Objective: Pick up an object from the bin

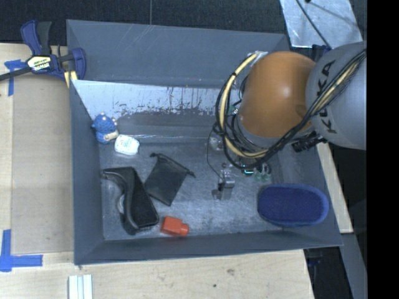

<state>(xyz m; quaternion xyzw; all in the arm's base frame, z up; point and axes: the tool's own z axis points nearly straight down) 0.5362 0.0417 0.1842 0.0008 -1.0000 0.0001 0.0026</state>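
- Gripper [223, 187]: low over the bare floor of the bin [87, 217], just left of the blue oval pad [293, 204] (how far open it is cannot be told).
- Black cloth piece [165, 179], orange block [174, 227]: well left of the pad.

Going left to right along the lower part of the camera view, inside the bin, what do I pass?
Black curved object → orange block → gripper → blue oval pad.
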